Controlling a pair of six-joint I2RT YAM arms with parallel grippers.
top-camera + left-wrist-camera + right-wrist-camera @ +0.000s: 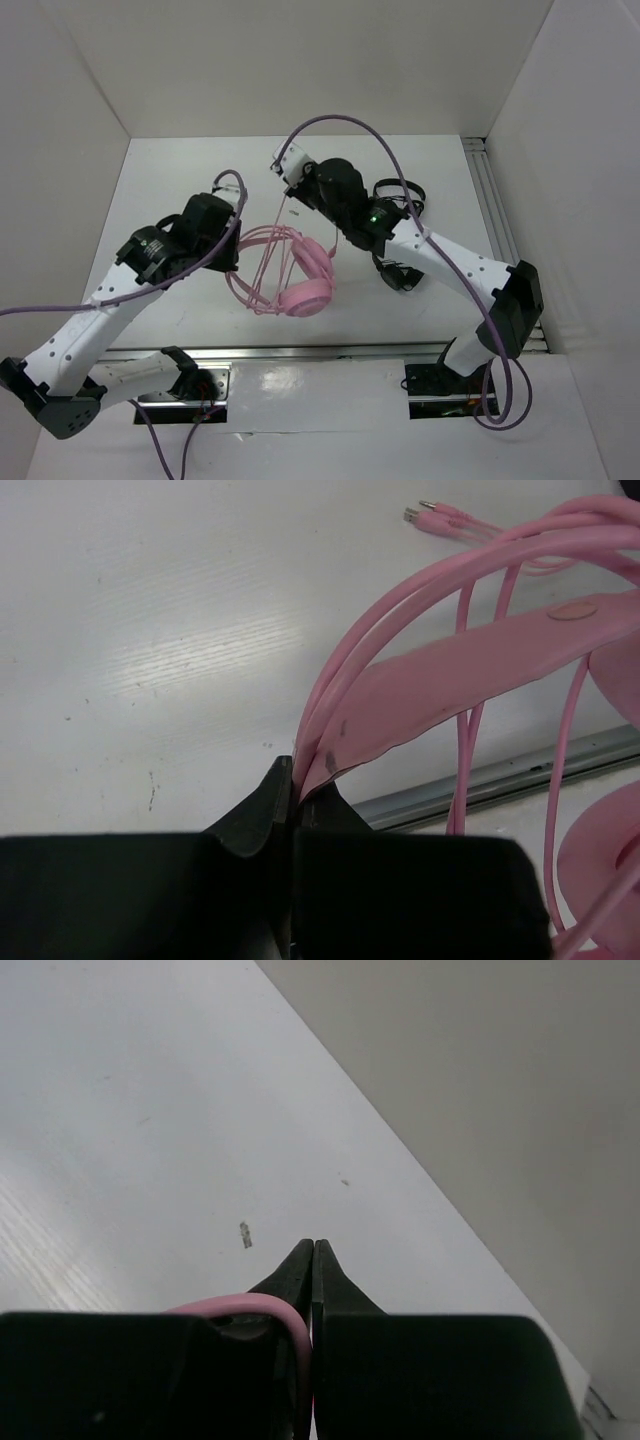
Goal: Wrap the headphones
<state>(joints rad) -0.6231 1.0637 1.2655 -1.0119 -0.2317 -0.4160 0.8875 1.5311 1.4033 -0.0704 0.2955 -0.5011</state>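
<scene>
My left gripper (292,780) is clamped on the headband (470,670) of the pink headphones (308,293) around the middle of the desk (170,190). The right gripper (313,1252), near the far edge, is pinched together on the cord (272,1307).

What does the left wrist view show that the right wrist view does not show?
Only the left wrist view shows the left pincer shut on the headband of the pink headphones, one ear cup, two plugs and a metal rail. Only the right wrist view shows the right pincer, closed on a loop of the pink cord, and a grey wall. Both show the white table and some pink cord.
</scene>
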